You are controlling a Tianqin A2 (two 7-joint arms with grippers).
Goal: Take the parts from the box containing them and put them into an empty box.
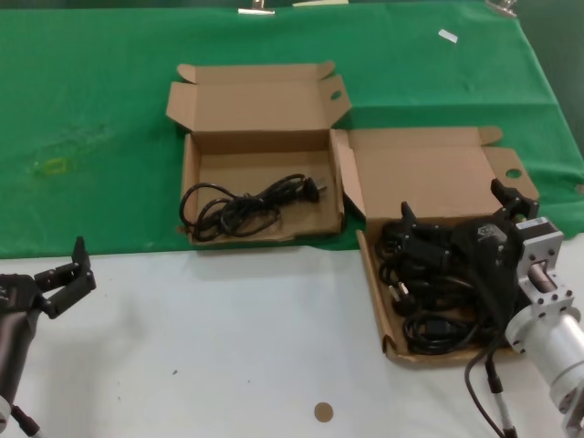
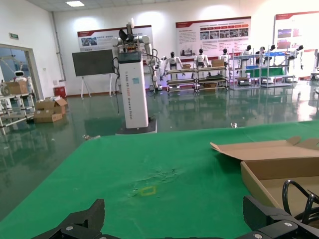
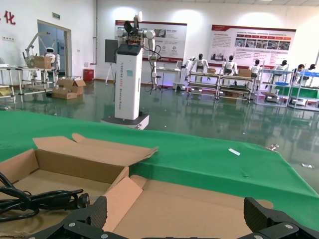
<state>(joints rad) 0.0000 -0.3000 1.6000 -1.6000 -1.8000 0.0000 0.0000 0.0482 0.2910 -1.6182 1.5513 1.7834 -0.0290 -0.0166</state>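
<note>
Two brown cardboard boxes sit lids-up, and the right gripper [image 1: 456, 212] hangs spread over the right box [image 1: 429, 164], ready to grab its black power cords [image 1: 433, 283] for the left box [image 1: 260, 105], which has one cord bundle [image 1: 242, 208]; left gripper [image 1: 68, 274] idles spread near the counter [image 1: 228, 338] edge.

Glossy green floor [image 3: 209, 117], white walls with posters [image 3: 251, 45], shelving racks [image 2: 259, 69], ceiling lights [image 2: 75, 3].

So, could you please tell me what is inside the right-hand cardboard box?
The right-hand box holds a pile of black power cords. The right tool, open, hovers above them, hiding part of the pile and the floor.
</note>
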